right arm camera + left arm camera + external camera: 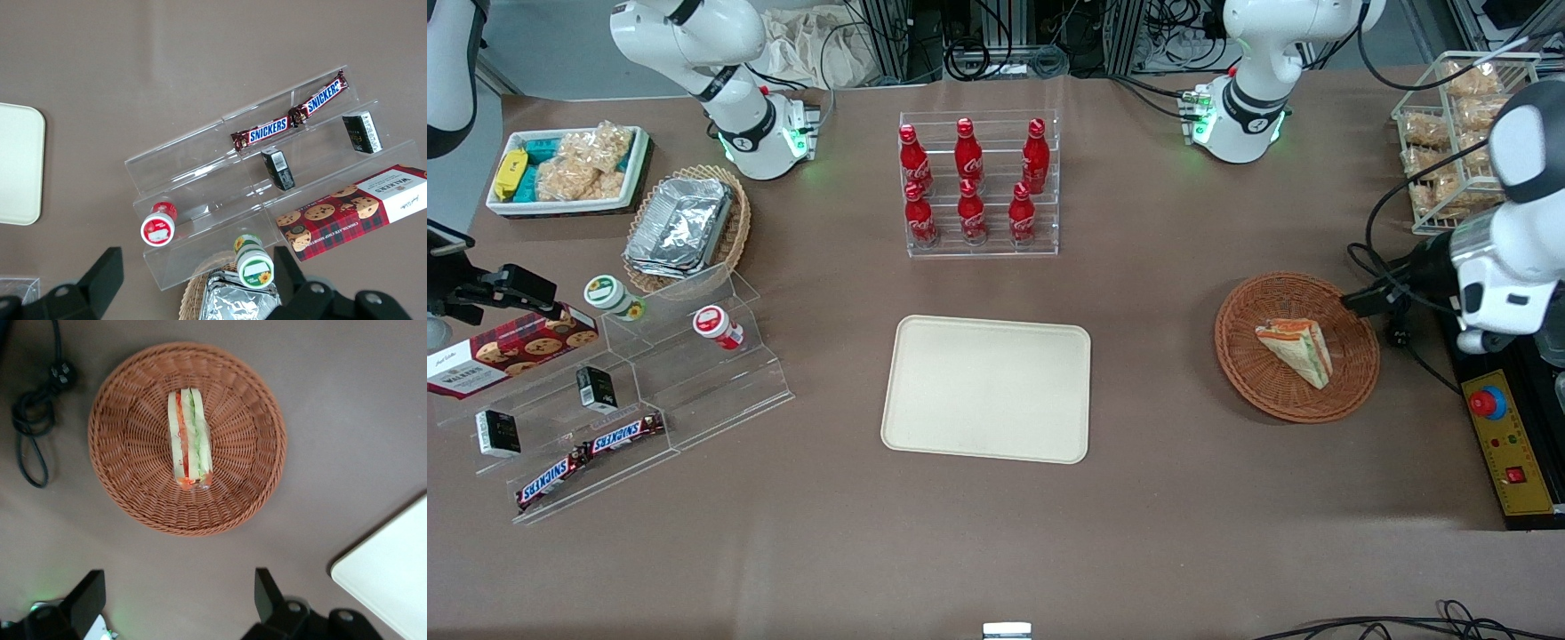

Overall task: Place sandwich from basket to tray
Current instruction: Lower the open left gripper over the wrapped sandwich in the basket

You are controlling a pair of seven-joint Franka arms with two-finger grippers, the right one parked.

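The sandwich (1296, 351) (189, 440) lies in the middle of the basket (1352, 373) (127, 487), untouched. The gripper (177, 603) hangs above the basket's edge toward the working arm's end of the table, fingers (267, 590) spread wide and empty. The tray (985, 388) (393, 580) sits apart from the basket, toward the parked arm.

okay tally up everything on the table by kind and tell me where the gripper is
Cola bottles: 6
Snickers bars: 2
Baskets: 2
Sandwich: 1
Tray: 1
Cookie box: 1
Total: 13
Gripper: open, above the table beside the sandwich's basket.

Six red cola bottles (971, 182) stand in a clear rack at the table's (996, 551) middle. Toward the parked arm's end, a stepped acrylic stand (631, 391) holds Snickers bars (591, 455), with a cookie box (507, 353) beside it.
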